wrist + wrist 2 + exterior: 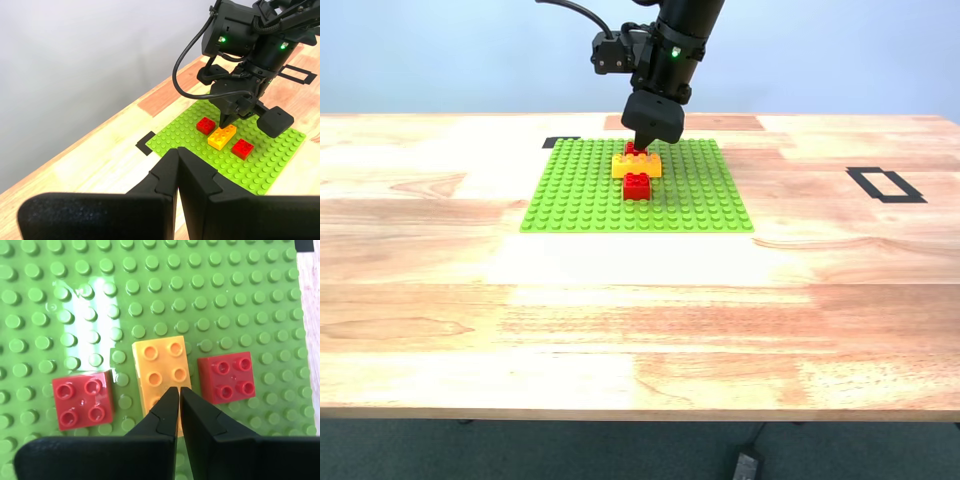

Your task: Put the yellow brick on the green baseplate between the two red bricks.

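The yellow brick [161, 377] sits on the green baseplate [580, 195], between the two red bricks [82, 399] [226, 376], one on each side with a narrow strip of studs between. The placing looks done; whether the brick is pressed fully home cannot be told. The robot's second gripper [178, 397] hangs over the brick's near end, its jaws together and holding nothing, tips at or just above the studs. What seems left is lifting clear. The first gripper [177, 162] waits well apart beyond the plate's corner, jaws likewise together and empty. The wooden table [640, 330] around the plate lies open, leaving free room to withdraw.
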